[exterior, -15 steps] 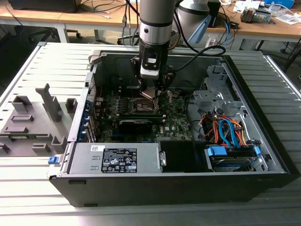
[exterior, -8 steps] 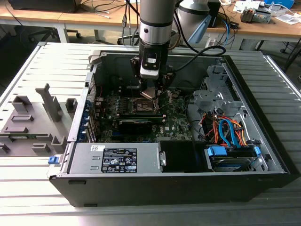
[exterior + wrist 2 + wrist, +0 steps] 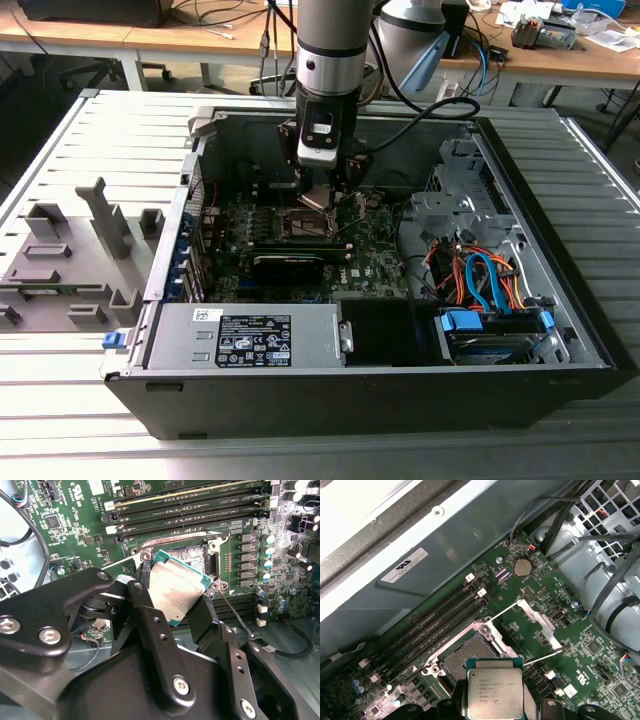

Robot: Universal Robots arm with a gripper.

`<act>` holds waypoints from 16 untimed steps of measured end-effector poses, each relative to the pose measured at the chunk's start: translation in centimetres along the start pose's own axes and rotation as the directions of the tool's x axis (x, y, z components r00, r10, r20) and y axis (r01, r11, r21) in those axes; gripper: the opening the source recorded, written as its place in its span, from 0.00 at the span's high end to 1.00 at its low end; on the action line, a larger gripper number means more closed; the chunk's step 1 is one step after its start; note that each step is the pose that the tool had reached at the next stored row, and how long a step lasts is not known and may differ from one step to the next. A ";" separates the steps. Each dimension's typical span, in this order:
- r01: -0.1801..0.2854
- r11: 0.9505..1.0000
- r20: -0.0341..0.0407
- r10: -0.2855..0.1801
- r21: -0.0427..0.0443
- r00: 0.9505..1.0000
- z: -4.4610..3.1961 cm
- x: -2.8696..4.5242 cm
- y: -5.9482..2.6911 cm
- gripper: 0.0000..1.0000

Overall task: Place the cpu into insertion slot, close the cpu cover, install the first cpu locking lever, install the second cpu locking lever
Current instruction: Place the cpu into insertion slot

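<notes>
My gripper (image 3: 172, 607) is shut on the cpu (image 3: 176, 586), a silvery square chip with a green edge, pinched at two opposite sides by the black fingers (image 3: 147, 615). The cpu (image 3: 495, 692) hangs tilted just above and beside the insertion slot (image 3: 465, 656), a dark square socket with a metal rim that lies open on the green board. The cpu cover (image 3: 536, 620) stands raised at the socket's side, with two thin wire levers (image 3: 542, 656) swung out near it. In the exterior view the gripper (image 3: 316, 200) is inside the open computer case, over the insertion slot (image 3: 300, 222).
Long black memory slots (image 3: 440, 615) run beside the socket. A black card (image 3: 290, 262) lies across the board. The drive cage with orange and blue cables (image 3: 480, 280) fills the case at the exterior view's right. Grey holders (image 3: 70, 260) stand outside the case.
</notes>
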State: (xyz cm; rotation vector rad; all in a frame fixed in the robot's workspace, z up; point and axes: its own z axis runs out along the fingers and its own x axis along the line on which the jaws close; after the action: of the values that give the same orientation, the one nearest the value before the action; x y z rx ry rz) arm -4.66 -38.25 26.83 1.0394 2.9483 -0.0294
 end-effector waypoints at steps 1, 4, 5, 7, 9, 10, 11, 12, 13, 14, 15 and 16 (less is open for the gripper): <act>-0.001 1.000 0.000 0.001 0.000 1.000 0.00 0.00 0.00 0.46; -0.003 1.000 0.000 0.003 0.000 1.000 0.00 0.00 0.00 0.46; -0.003 1.000 0.000 0.003 0.000 1.000 0.00 0.00 0.00 0.46; -0.005 1.000 0.000 0.005 0.000 1.000 0.00 0.00 0.00 0.46; -0.006 1.000 0.000 0.006 0.000 1.000 0.00 0.00 0.00 0.46; -0.006 1.000 0.000 0.006 0.000 1.000 0.00 0.00 0.00 0.46; -0.007 1.000 0.000 0.007 0.000 1.000 0.00 0.00 0.00 0.46; -0.008 1.000 0.000 0.008 0.000 1.000 0.00 0.00 0.00 0.46; -0.008 1.000 0.000 0.008 0.000 1.000 0.00 0.00 0.00 0.46; -0.009 1.000 0.000 0.009 0.000 1.000 0.00 0.00 0.00 0.46; -0.009 1.000 0.000 0.009 0.000 1.000 0.00 0.00 0.00 0.46; -0.010 1.000 0.000 0.010 0.000 1.000 0.00 0.00 0.00 0.46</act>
State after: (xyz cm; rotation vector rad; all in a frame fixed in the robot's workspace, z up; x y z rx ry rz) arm -4.66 -38.25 26.82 1.0539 2.9433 -0.0297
